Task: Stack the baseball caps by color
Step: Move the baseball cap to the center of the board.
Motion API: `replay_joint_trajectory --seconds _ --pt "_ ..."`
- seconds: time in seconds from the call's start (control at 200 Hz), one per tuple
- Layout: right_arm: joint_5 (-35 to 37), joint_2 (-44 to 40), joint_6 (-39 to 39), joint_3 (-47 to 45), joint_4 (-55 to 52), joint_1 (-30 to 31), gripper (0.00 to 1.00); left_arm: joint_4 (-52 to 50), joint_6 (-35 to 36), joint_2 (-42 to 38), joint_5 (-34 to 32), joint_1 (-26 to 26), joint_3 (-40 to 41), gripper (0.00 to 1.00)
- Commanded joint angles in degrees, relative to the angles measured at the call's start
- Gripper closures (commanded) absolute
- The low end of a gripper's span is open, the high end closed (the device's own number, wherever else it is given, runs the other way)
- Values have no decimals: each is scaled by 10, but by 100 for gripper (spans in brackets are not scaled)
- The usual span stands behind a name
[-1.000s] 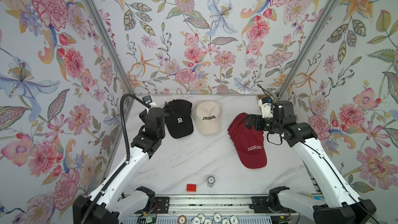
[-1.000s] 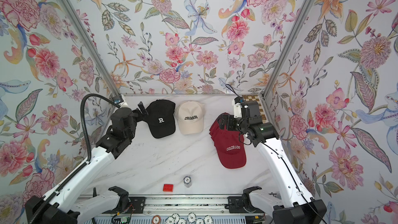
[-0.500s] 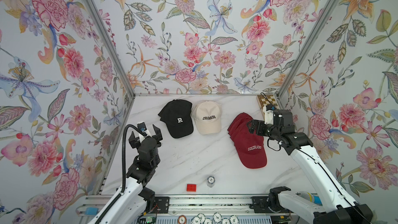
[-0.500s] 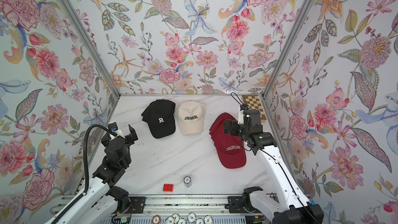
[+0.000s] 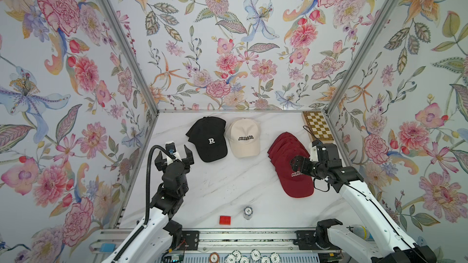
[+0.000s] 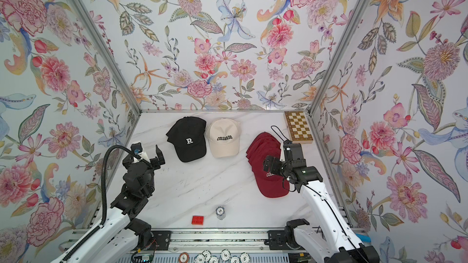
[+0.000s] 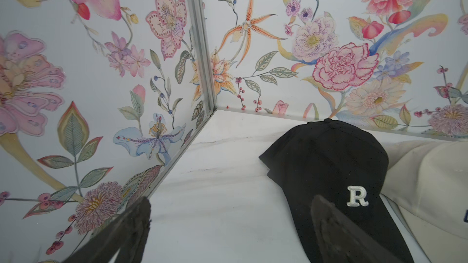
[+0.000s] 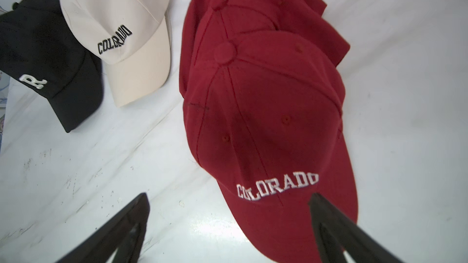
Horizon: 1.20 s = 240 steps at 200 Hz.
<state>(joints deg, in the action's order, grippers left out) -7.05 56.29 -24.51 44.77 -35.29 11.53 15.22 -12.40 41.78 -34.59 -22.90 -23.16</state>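
Caps lie in three groups at the far half of the table (image 5: 228, 188): a black stack (image 5: 209, 139) marked "R", a cream cap (image 5: 244, 137) lettered "COLORADO" touching its side, and, apart from these toward the right wall, a maroon stack (image 5: 283, 148) fanned so that several crowns show behind the top cap. All brims point toward the near edge. The left gripper (image 5: 173, 153) stands with jaws spread wide and empty, just beside the black stack on the side of the left wall, level with its brim; in the left wrist view one of the fingers (image 7: 336, 234) overlaps the black brim, but contact cannot be told. The right gripper (image 5: 296, 165), likewise spread wide and holding nothing, hangs over the front of the top maroon cap, hiding part of its white lettering in both top views; in the right wrist view one finger lies over the maroon brim and its partner over bare table beside it. A chessboard (image 5: 317, 127) occupies the far right corner; a red block (image 5: 225, 220) and a chip stack (image 5: 248, 213) sit near the front edge, well apart from the caps.
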Motion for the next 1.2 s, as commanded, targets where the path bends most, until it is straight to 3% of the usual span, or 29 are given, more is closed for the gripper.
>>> replay_joint_trajectory --seconds 0.0,0.435,0.986,1.196 --pt "-9 21 -10 -7 -5 0 1 25 -4 30 66 0 -23 0" --pt "0 138 20 21 25 -2 1 74 0 126 140 -11 -83 0" --pt "18 278 -26 107 61 -5 1 124 64 244 139 -11 -147 0" --pt "69 265 -37 125 39 11 0 126 74 274 147 -11 -174 0"
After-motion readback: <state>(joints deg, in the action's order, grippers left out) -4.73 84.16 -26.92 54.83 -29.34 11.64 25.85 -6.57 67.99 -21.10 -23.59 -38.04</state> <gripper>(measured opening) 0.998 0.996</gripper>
